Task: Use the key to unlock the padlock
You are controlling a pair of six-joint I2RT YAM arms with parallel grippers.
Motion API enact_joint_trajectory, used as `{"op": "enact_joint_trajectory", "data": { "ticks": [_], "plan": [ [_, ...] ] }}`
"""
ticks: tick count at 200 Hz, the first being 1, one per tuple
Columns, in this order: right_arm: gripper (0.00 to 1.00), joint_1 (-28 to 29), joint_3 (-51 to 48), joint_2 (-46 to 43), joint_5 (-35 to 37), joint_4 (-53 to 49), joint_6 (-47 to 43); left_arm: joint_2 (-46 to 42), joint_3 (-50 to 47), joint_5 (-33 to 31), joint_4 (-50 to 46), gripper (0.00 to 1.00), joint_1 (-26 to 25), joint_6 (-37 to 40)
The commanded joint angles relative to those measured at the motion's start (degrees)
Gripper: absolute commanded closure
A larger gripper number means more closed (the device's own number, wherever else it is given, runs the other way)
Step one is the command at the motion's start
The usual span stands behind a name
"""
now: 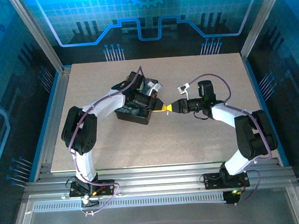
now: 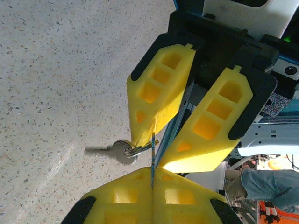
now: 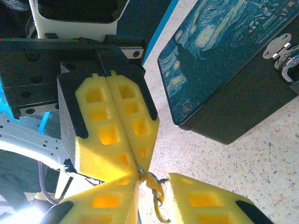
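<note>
My left gripper (image 2: 152, 175) is shut on a thin metal edge of the key bunch. A pale silvery key (image 2: 117, 151) dangles from its ring beside that edge. From the right wrist, the key (image 3: 159, 179) and ring hang at the left gripper's closed tips, between the spread fingers of my open right gripper (image 3: 154, 178). Seen from above, both grippers meet tip to tip, left (image 1: 158, 107) and right (image 1: 168, 108). A silvery hasp with a thin loop (image 3: 286, 65) sits on the box's edge. The padlock's dark body is out of view.
A black box with a blue-and-yellow swirly painted lid (image 3: 224, 51) lies just behind the left gripper, box (image 1: 135, 112) under the left arm's wrist. Speckled beige tabletop (image 1: 192, 140) spreads around, framed by aluminium rails.
</note>
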Motion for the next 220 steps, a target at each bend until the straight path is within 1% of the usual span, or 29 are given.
{"op": "enact_joint_trajectory", "data": {
  "ticks": [1,15,36,55,65,76,85,89,113,129,136,156,165,194,204,220],
  "plan": [
    [0.79,0.8,1.8,1.0,-1.9,1.3,-0.3,0.7,1.4,2.6,-1.7,1.0,-0.5,2.3],
    [0.82,0.9,2.0,1.2,-2.0,1.3,-0.2,0.6,1.3,2.6,-1.9,1.0,-0.5,2.6],
    [0.92,1.2,2.0,1.4,-3.1,1.1,-0.6,0.7,1.3,2.5,-2.1,1.0,-0.5,2.9],
    [1.0,1.2,1.7,1.1,-3.6,0.9,-1.2,0.9,1.5,2.3,-2.3,1.0,-0.3,2.9],
    [1.0,1.2,1.5,1.1,-3.8,0.2,-1.6,1.1,1.6,1.5,-1.8,1.0,-0.1,2.3],
    [1.0,1.1,1.3,1.0,-3.8,-0.8,-2.3,1.4,1.6,0.7,-1.3,0.93,0.4,1.5],
    [1.0,1.2,0.8,0.8,-3.7,-0.9,-2.2,1.3,1.5,-0.8,-0.6,0.81,0.9,0.9],
    [1.0,1.2,0.6,0.7,-3.5,-0.8,-2.1,1.1,1.3,-1.5,-0.2,0.78,1.1,0.6],
    [1.0,1.1,-1.8,-0.3,-2.4,2.2,0.3,-1.3,-0.3,-4.6,2.6,0.68,2.6,-0.2],
    [1.0,1.0,-3.0,-1.1,-1.5,2.9,1.9,-3.2,-0.1,-6.7,2.7,0.64,3.6,0.6],
    [1.0,1.0,-3.4,-1.4,-1.1,4.9,2.5,-3.8,0.4,-7.9,2.1,0.64,4.1,1.1],
    [1.0,1.0,-4.2,-2.1,0.3,5.5,4.2,-5.1,3.0,-13.6,-0.9,0.62,4.7,3.7],
    [1.0,1.0,-4.5,-2.5,1.0,5.5,5.0,-5.4,4.3,-18.1,-2.4,0.58,4.7,5.2],
    [1.0,1.0,-5.6,-4.5,4.2,4.1,6.1,-6.7,9.0,-30.6,-4.9,0.57,4.5,8.8],
    [1.0,0.9,-5.9,-5.5,5.3,3.5,5.7,-7.0,11.0,-35.9,-6.1,0.56,3.7,11.1],
    [1.0,0.6,-6.1,-7.3,7.2,0.1,5.3,-6.9,14.8,-45.6,-9.2,0.53,1.1,17.6]
  ]
}}
